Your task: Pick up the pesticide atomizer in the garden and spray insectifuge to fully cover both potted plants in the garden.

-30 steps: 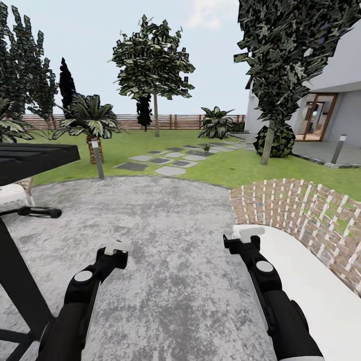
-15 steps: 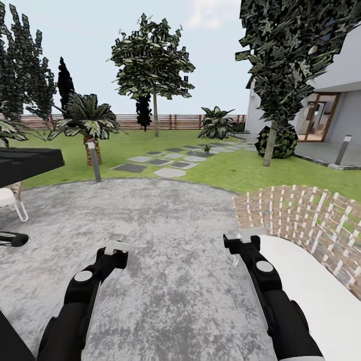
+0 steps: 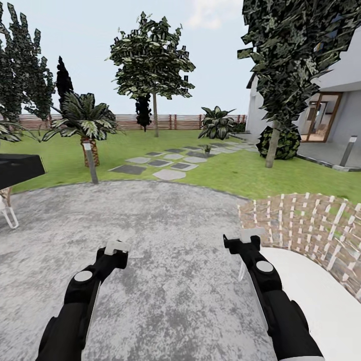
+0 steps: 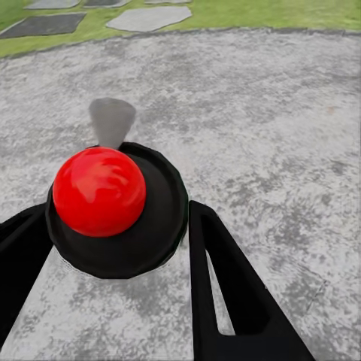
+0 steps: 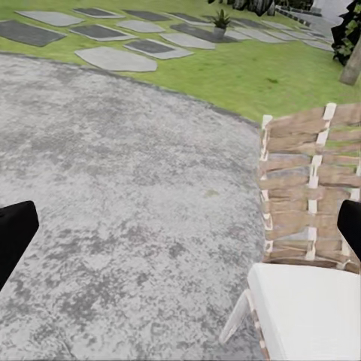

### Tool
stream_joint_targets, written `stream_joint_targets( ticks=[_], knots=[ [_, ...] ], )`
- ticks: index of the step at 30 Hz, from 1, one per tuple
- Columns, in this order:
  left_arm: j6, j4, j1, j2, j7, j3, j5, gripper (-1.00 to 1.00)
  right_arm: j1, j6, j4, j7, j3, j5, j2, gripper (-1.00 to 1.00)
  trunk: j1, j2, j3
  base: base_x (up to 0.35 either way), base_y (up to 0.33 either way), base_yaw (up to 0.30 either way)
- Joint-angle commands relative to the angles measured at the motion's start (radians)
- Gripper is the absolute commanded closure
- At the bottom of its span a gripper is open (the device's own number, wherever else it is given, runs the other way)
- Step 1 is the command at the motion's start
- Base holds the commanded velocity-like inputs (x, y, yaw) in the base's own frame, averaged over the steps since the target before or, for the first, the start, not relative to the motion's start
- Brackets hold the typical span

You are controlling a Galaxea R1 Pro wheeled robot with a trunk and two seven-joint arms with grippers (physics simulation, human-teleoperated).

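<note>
1. Head view: both arms hang low over the round paved patio (image 3: pixel 165 225); a potted plant (image 3: pixel 206 148) sits far beyond it among the stepping stones (image 3: pixel 169 174).
2. Left gripper (image 4: pixel 113 248) fingers stand apart; right gripper (image 3: pixel 244 241) fingers stand apart too.
3. Risk: clipping the woven chair (image 5: pixel 304 218) beside the patio's edge.

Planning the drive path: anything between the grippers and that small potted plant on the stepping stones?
Nothing visible. Bare patio, then lawn and stepping stones lead to the potted plant. The woven chair sits right of the right gripper, the bollard lamp left of the line.
</note>
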Motion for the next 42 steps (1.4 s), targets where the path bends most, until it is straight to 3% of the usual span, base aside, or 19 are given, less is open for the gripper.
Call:
stream_joint_targets(
  ticks=[1, 29, 42],
  knots=[
    [0.002, -0.002, -0.001, -0.001, -0.010, 0.003, -0.010, 1.00, -0.001, 0.006, -0.001, 0.004, 0.000, 0.010, 0.000, -1.00, 0.000, 0.000, -0.001, 0.346, 0.000, 0.000],
    [0.002, 0.000, -0.001, -0.001, -0.010, 0.003, -0.010, 1.00, -0.001, 0.005, -0.002, 0.004, 0.000, 0.010, 0.000, -1.00, 0.000, 0.000, -0.001, 0.346, 0.000, 0.000],
    [0.002, 0.000, -0.001, -0.001, -0.010, 0.003, -0.010, 1.00, -0.001, 0.005, -0.001, 0.003, 0.000, 0.012, 0.000, -1.00, 0.000, 0.000, 0.011, 0.347, 0.000, 0.000]
  ],
)
